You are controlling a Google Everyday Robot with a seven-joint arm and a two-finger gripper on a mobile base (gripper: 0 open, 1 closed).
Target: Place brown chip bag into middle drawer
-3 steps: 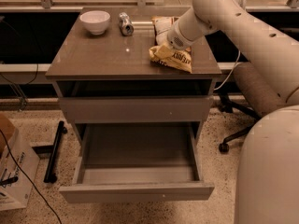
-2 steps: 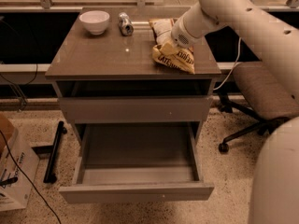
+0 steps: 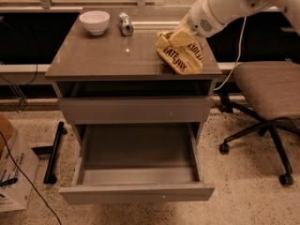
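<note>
The brown chip bag [image 3: 181,54], yellow-tan with dark brown lettering, hangs tilted over the right front part of the cabinet top [image 3: 117,55]. My gripper [image 3: 182,32] comes in from the upper right and is shut on the bag's top edge; its fingers are mostly hidden by the bag. The middle drawer [image 3: 136,193] is pulled out wide below, with its grey floor [image 3: 138,149] bare. The bag is well above the drawer and to the right of its middle.
A white bowl [image 3: 94,21] and a small silver can [image 3: 125,24] stand at the back of the cabinet top. An office chair [image 3: 269,90] is close on the right. A cardboard box [image 3: 14,170] and cables lie on the floor at left.
My gripper and the chip bag have shifted a little to the right, toward the front right corner of the top. The drawer, bowl and can have not moved.
</note>
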